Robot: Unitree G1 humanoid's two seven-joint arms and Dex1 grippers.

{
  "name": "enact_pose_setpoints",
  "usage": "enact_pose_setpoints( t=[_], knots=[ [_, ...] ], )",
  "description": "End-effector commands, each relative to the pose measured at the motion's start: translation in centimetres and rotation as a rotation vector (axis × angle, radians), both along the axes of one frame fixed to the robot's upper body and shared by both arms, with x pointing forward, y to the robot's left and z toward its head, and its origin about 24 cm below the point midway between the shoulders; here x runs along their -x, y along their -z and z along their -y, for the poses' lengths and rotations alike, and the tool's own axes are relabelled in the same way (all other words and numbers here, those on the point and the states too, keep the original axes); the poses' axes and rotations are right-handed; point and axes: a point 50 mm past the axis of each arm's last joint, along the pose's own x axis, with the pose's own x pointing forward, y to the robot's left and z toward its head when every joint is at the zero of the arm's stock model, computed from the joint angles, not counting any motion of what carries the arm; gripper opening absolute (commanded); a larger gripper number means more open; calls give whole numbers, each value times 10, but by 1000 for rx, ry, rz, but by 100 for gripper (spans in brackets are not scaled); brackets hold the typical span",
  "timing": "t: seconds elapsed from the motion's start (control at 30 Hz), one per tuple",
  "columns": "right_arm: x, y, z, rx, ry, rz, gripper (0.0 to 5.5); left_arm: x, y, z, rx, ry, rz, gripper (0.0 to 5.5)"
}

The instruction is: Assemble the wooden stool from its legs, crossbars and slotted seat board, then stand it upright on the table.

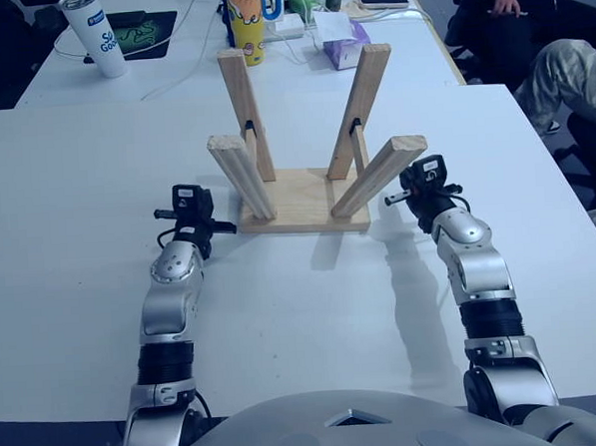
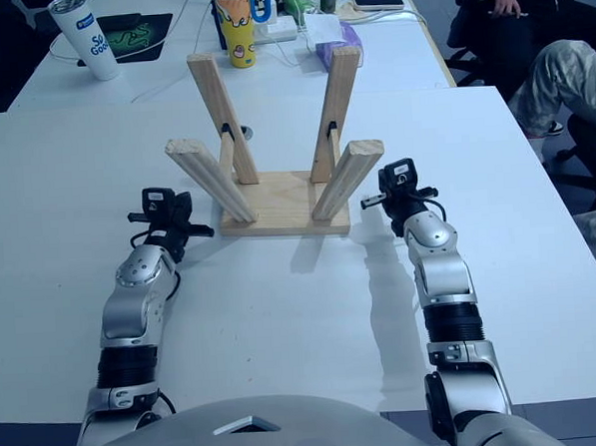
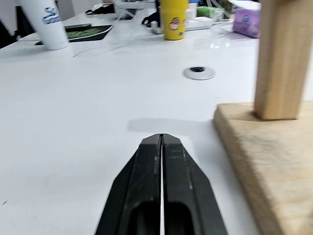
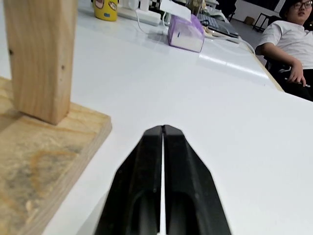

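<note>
Stool (image 1: 297,198) inverted, just btwn closed L fingers (image 3: 146,171), R fingers (image 4: 146,166).

Left wrist view: near leg (image 3: 283,58) cut off at the top edge, seat board (image 3: 274,166) at the side and bottom edges. Right wrist view: other leg (image 4: 41,54) likewise cut off. Crossbar (image 2: 225,155) mostly hidden between legs; joint unreadable.

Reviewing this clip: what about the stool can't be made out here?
Crossbars: whether fitted, unclear; near legs block the gaps, head views.
Seat board slots: covered by leg ends, wrist views.
Seat board's lower face: pressed against the table.
Leg tops: cut off by the frame edge, wrist views.
</note>
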Motion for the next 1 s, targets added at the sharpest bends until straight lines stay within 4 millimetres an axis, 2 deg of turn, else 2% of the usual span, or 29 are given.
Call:
enact_pose_setpoints(
  t=[0.03,0.1,0.2,0.33,0.6,0.87,1.0],
  knots=[
    [-2,1,-3,5,-26,23,2,8,13,-6,9,-48,-74,0],
    [1,6,-3,42,-46,11,2,10,16,-7,23,-46,-84,0],
    [2,9,2,17,-18,-29,2,11,9,3,22,5,-66,0],
    [11,19,5,17,-2,-76,2,12,9,5,19,55,-48,0],
    [29,39,-6,32,-27,-174,2,9,8,16,-14,179,-45,0],
    [29,44,-12,24,-30,-224,2,16,18,24,30,242,-131,0],
    [34,42,-15,30,-90,-241,2,24,21,26,12,277,-192,0]
  ],
)
